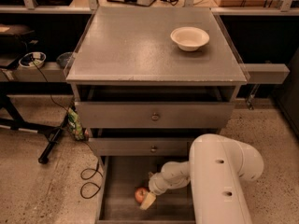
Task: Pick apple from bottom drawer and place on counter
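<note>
No legible txt, labels or nos. anywhere; claw (pixel 147 200) low in bottom drawer (pixel 117 181), right by apple (pixel 139 193).

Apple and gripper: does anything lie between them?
Nothing. In the camera view the gripper sits right up against the apple, inside the bottom drawer; no gap shows between them.

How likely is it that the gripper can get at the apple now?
Probably yes. The gripper is down inside the open bottom drawer, right beside the apple, with nothing showing between them.
</note>
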`<control>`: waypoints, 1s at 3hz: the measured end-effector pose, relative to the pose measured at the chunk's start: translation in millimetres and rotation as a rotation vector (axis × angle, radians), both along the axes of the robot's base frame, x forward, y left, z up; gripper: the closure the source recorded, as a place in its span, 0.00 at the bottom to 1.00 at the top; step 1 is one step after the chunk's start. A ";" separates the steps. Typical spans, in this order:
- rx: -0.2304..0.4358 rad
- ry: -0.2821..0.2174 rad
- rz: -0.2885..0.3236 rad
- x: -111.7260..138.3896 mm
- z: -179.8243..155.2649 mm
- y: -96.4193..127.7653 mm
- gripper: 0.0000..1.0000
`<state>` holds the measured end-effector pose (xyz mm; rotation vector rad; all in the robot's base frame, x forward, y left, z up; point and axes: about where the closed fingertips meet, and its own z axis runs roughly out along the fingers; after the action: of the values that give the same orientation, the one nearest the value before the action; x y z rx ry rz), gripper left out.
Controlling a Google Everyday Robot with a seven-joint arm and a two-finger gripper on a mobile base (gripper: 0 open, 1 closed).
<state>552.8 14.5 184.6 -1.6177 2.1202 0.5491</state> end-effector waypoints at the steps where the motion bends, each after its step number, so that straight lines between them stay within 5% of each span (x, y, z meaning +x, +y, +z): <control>1: 0.023 -0.054 -0.026 -11.6 22.9 6.2 0.00; 2: 0.020 -0.014 -0.002 -79.4 24.5 10.9 0.00; 3: 0.021 -0.014 -0.005 -76.7 22.3 10.1 0.00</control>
<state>476.0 24.6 207.0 -1.5996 2.1016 0.5546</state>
